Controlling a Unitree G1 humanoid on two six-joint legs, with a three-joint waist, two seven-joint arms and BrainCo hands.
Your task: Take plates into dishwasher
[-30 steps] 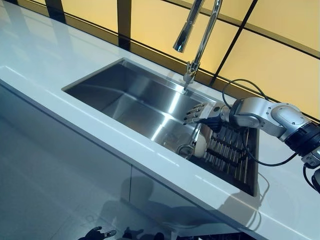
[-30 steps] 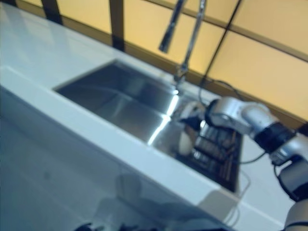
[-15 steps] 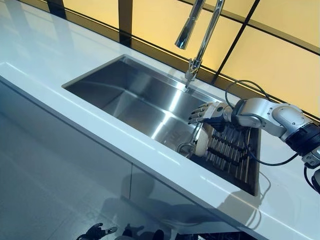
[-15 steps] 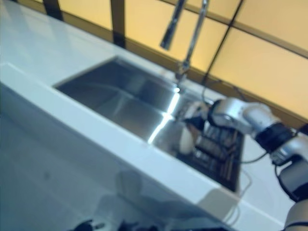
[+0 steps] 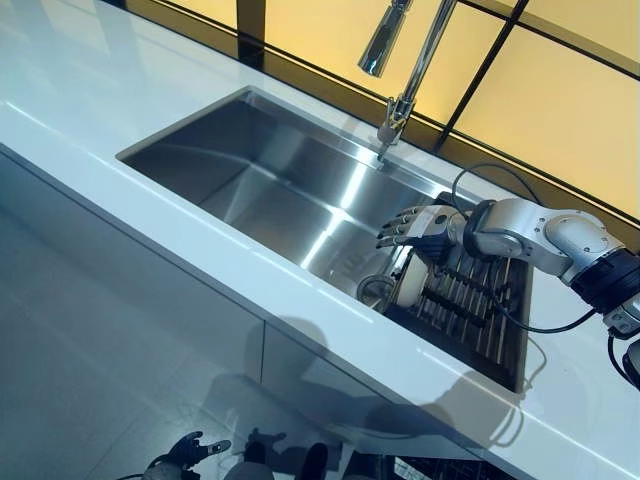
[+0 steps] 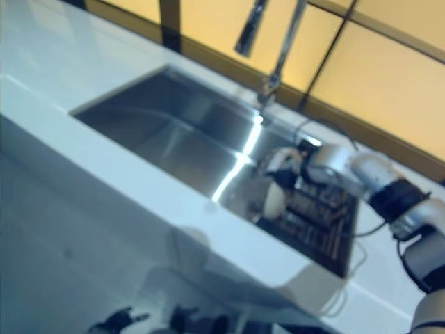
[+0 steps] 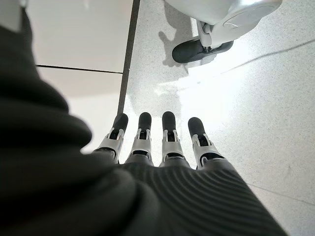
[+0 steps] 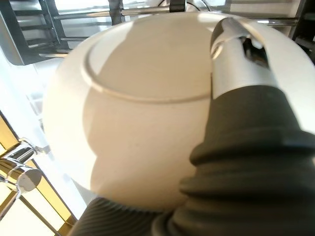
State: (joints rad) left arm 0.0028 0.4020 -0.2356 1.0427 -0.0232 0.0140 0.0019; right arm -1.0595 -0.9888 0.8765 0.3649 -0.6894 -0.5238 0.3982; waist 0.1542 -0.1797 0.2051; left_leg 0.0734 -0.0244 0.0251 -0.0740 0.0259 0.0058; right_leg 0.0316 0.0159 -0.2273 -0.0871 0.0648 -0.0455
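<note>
A white plate stands on edge at the left end of a dark dish rack inside the steel sink. My right hand hovers just above the plate's top edge, fingers stretched out toward the basin. In the right wrist view the plate's underside fills the picture, and the thumb lies straight across its underside. My left hand hangs low by the floor with straight fingers and holds nothing; it also shows at the lower edge.
A tall chrome faucet rises behind the sink. A white counter runs around the basin, with cabinet fronts below. A round metal piece lies on the basin floor beside the plate. Amber window panels line the back.
The camera has shifted, so the whole scene sits a little differently. My right hand stays over the plate with its fingers stretched out. The plate has not left the rack.
</note>
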